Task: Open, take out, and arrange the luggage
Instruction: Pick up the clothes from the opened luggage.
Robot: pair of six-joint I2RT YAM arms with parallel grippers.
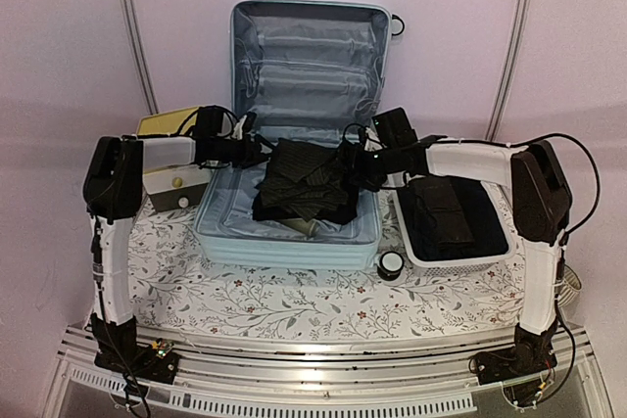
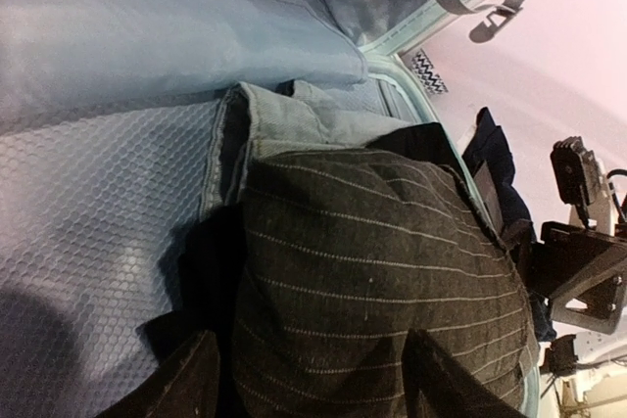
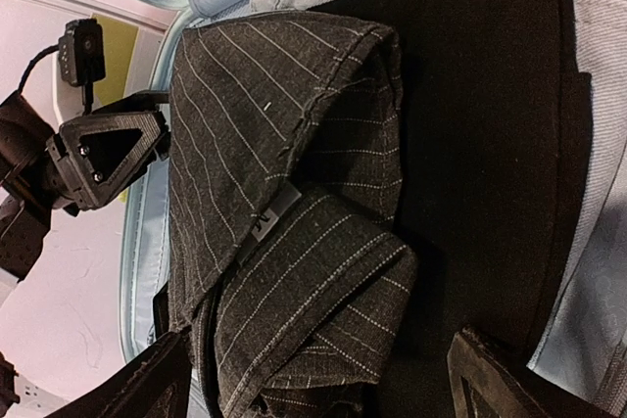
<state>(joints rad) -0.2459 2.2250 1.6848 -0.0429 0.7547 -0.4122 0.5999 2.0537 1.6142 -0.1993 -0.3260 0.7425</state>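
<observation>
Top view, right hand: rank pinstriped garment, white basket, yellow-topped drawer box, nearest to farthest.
1. Pinstriped garment, in the luggage, right at the right hand.
2. White basket, just right of the hand, under the arm.
3. Yellow-topped drawer box, far left, beyond the luggage.

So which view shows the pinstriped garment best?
Right wrist: the pinstriped garment fills the left-middle of the frame, folds and sewn label clear. Left wrist shows one bunched end; top external only a dark heap in the luggage.

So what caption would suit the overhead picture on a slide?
Left gripper and right gripper flank dark pinstriped clothes in the open luggage.
</observation>
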